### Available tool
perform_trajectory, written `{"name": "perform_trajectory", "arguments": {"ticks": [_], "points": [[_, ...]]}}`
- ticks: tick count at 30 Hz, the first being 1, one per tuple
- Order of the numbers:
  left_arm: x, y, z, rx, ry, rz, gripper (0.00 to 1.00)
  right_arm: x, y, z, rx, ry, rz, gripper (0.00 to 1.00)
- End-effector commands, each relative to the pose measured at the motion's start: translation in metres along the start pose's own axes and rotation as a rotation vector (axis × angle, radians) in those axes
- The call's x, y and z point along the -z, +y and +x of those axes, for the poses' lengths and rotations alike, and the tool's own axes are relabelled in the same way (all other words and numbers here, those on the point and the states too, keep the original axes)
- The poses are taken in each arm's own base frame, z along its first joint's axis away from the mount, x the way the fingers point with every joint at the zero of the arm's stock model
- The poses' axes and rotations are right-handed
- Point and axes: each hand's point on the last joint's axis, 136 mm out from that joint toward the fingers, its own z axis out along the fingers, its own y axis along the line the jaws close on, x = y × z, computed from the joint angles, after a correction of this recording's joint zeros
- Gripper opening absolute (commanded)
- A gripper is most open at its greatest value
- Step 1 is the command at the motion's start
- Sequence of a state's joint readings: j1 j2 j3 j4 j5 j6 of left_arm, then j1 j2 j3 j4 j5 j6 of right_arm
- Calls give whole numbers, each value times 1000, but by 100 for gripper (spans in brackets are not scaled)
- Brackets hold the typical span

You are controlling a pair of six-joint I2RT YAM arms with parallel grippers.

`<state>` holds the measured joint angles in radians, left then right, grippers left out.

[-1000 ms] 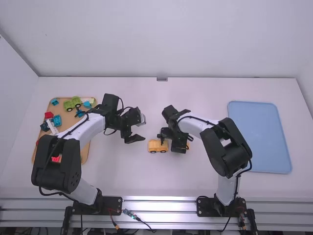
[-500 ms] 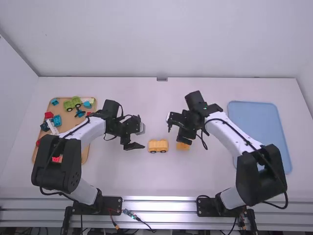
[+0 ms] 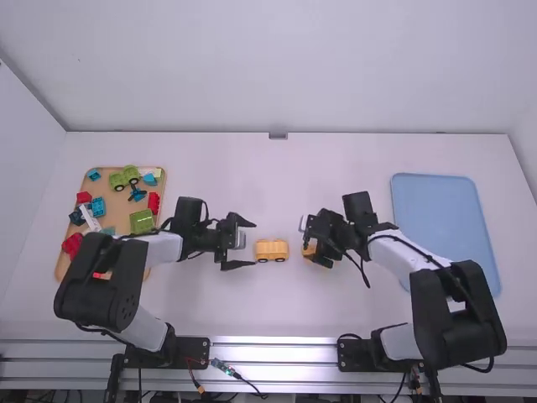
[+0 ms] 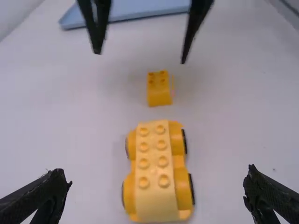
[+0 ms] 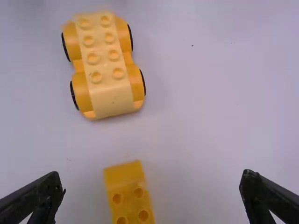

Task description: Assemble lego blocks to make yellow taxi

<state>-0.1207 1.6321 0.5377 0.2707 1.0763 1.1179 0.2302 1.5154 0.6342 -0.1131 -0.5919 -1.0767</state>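
The yellow car base (image 3: 272,250) with black wheels and a studded top stands upright mid-table. In the high view my left gripper (image 3: 244,243) is open just left of it. My right gripper (image 3: 311,241) is open above the small yellow block (image 3: 310,250), partly covering it. In the left wrist view, beyond the open left gripper (image 4: 158,186), the car base (image 4: 156,172) lies nearer and the yellow block (image 4: 159,88) farther off. In the right wrist view the yellow block (image 5: 128,193) lies between the spread fingers of the right gripper (image 5: 153,191), apart from the car base (image 5: 105,65).
At the left, a wooden tray (image 3: 156,257) holds a green vehicle (image 3: 125,177), a green block (image 3: 142,222) and several red and blue pieces. A blue tray (image 3: 445,235) lies at the right.
My right gripper has risen a little, staying over the small block. The left gripper has turned slightly and moved nearer the car base.
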Motion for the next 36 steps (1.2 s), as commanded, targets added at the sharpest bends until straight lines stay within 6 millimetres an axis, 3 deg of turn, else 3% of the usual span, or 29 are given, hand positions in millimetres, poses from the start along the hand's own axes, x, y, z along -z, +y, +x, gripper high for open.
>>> {"name": "perform_trajectory", "arguments": {"ticks": [1, 7, 13, 20, 24, 29, 36], "points": [[-5, -12, -2, 129, -20, 15, 99, 2, 10, -2, -6, -88, -45, 99], [-15, -16, 2, 134, -1, -17, 99, 4, 12, 4, 29, -145, -64, 99], [-23, -9, 16, 187, 7, 3, 99, -8, 11, 14, 17, -217, -98, 99], [-36, -4, 30, 236, 20, 30, 99, -16, 6, 33, -39, -181, -104, 100], [-39, -2, 33, 243, 16, 41, 99, -18, 9, 31, -30, -181, -112, 99], [-41, -2, 38, 256, 21, 45, 99, -25, 7, 32, 0, -162, -105, 92], [-41, -4, 38, 258, 22, 47, 99, -36, 7, 45, -38, -121, -107, 90]]}}
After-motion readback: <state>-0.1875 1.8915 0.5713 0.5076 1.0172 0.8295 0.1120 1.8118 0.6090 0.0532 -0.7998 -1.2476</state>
